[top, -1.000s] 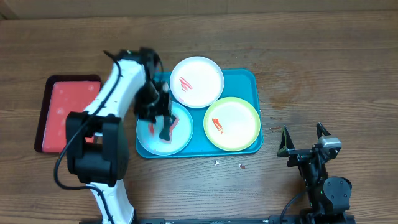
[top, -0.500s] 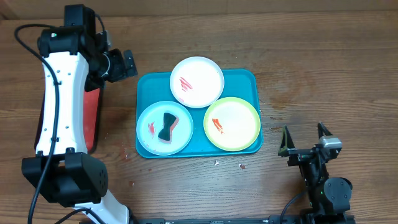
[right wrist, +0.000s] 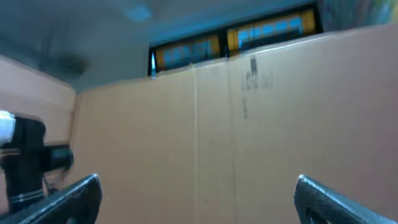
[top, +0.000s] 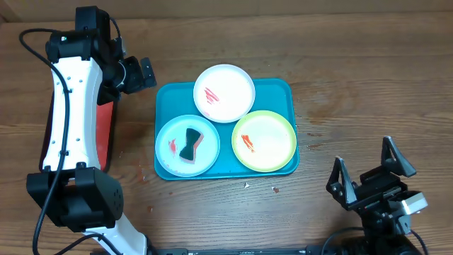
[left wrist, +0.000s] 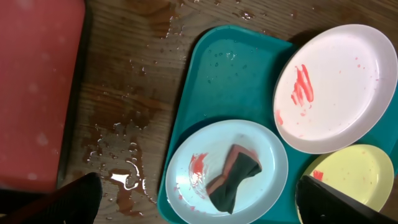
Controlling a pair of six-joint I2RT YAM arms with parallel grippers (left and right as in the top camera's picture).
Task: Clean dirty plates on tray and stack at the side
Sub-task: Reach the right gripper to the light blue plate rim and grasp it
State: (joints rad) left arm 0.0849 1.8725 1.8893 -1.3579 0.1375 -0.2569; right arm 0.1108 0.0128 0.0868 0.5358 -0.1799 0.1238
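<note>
**Tool state.** The left gripper [top: 145,74] hangs high above the table [top: 354,64] with its jaws spread to full width and nothing between them. The right gripper [top: 363,161] is likewise wide open and empty. It is moving, still well apart from the work, and its wrist camera faces a wall, not the plates.

**Position of work.** The tray [left wrist: 217,68] lies below and ahead of the left gripper. The pale blue plate [left wrist: 261,140] sits almost directly under the gap between its fingers. A sponge [left wrist: 233,177], pinched to a bow-tie shape, rests on that plate beside a red smear. The white plate [left wrist: 342,93] lies farther ahead, and the yellow-green plate [left wrist: 348,174] is off to the same side as the white one. Both are smeared. The red tray [left wrist: 31,81] lies to the gripper's other side, with spilled water [left wrist: 121,180] on the table between it and the tray.

**Step in hand.** In my judgement, cleaning is at an early stage. All three plates show soil, none is stacked, and the sponge is lying free.

**Next move requires.** A reach by the right gripper over to the white plate, while the left gripper and the sponge stay where they are. Pressing off-centre risks tipping or sliding the light plate on the wet tray.
</note>
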